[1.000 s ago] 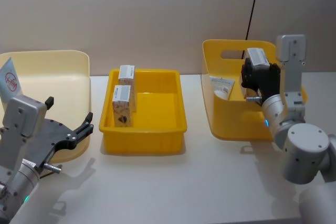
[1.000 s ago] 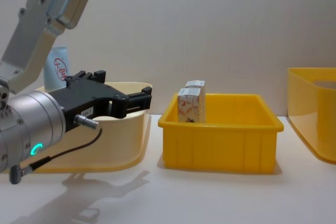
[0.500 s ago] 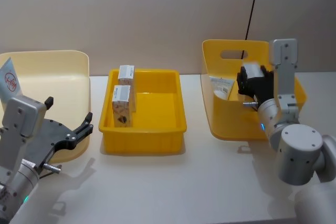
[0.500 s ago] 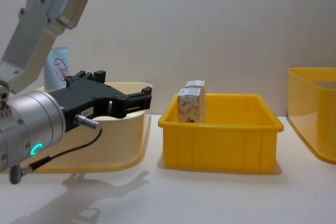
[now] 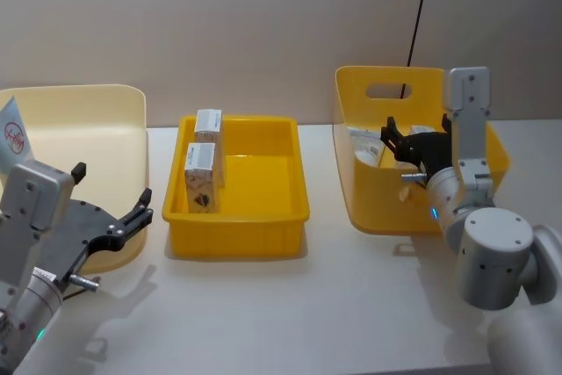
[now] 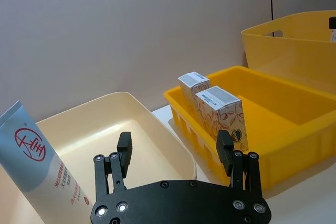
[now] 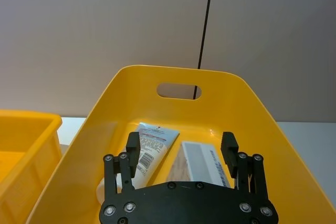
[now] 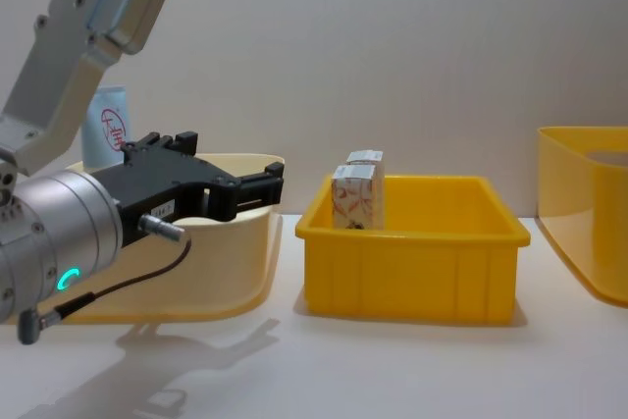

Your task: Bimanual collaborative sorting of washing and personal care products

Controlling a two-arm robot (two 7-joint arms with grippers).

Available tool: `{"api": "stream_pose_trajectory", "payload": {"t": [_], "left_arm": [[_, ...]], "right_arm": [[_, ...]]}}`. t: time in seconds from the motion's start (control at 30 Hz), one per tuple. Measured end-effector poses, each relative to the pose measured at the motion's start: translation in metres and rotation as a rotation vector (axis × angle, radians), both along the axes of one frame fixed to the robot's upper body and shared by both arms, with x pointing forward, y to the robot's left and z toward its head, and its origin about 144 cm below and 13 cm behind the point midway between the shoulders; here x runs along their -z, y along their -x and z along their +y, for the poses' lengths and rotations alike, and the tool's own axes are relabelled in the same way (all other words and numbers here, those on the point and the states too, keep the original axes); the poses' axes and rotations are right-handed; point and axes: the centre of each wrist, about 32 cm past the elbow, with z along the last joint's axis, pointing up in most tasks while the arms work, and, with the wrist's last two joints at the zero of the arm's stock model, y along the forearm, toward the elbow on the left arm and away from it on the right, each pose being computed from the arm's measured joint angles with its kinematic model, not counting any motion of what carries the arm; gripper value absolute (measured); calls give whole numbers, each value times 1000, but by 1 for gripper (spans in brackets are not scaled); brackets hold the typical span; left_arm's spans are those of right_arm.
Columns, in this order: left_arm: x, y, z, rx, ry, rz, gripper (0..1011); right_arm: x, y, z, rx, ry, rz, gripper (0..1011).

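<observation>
Right gripper (image 7: 181,153) spread and empty, poised over the right bin (image 5: 364,204), directly above a tube (image 7: 149,145) and an upright carton (image 7: 200,162) on its floor, side by side. Long axis of the tube slanting ahead and to the right toward the bin's handle slot, tube cap nearest the gripper. Likely next: up and away, empty. Left gripper (image 5: 110,201) parked wide open beside the pale bin (image 5: 97,103), marked tube (image 6: 39,166) leaning inside. Two cartons (image 5: 204,164) upright in the middle bin (image 5: 263,226).
</observation>
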Motion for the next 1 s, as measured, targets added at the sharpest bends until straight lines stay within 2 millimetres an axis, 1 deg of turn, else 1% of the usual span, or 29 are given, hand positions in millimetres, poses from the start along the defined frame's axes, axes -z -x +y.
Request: {"api": "stream_pose_trajectory", "payload": {"t": [0.03,0.13,0.47,1.0], "left_arm": [[0,0,0,0,0,0,1003],[0,0,0,0,0,0,1003],[0,0,0,0,0,0,1003],[0,0,0,0,0,0,1003]], "right_arm": [[0,0,0,0,0,1,961],[0,0,0,1,0,2,1001],[1,0,0,-18,-4,-15,1001],[3,5,-3,-175,-61,-180,1001]]}}
